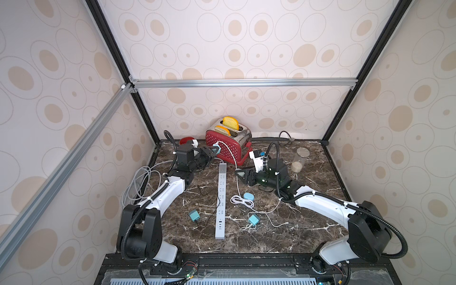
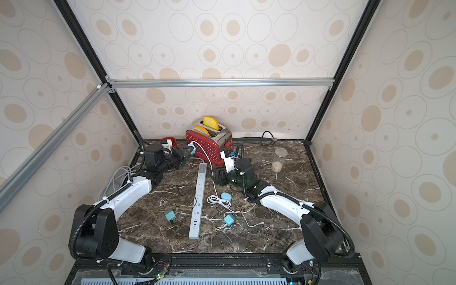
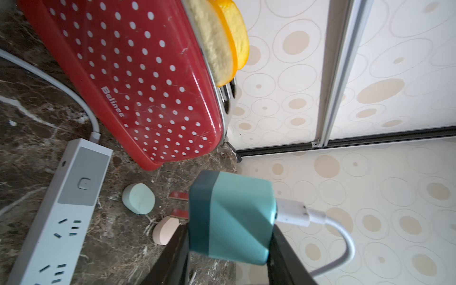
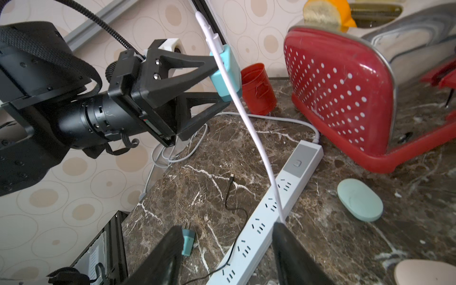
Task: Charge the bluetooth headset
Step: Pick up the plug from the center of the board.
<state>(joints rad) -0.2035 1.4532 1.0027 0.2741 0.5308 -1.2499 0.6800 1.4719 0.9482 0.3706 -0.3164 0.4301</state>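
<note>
The bluetooth headset, a pale teal oval case (image 1: 248,196) (image 2: 226,196) (image 4: 359,200) (image 3: 138,198), lies on the marble top right of the white power strip (image 1: 220,199) (image 2: 198,199) (image 4: 271,209) (image 3: 61,209). My left gripper (image 1: 217,149) (image 2: 191,148) (image 3: 229,234) is shut on a teal charger adapter (image 3: 232,217) (image 4: 227,74), held in the air beside the toaster. Its white cable (image 4: 246,118) (image 1: 232,158) hangs down to a coil by the case. My right gripper (image 1: 238,172) (image 2: 213,175) (image 4: 229,229) hovers open to the right of the strip, and the cable touches one fingertip (image 4: 280,227).
A red dotted toaster (image 1: 228,145) (image 2: 209,145) stands at the back, with a red cup (image 1: 186,140) to its left and a glass jar (image 1: 299,160) at the right. Two more teal adapters (image 1: 194,215) (image 1: 253,219) lie near the strip. A pink oval case (image 3: 165,233) sits by the teal one.
</note>
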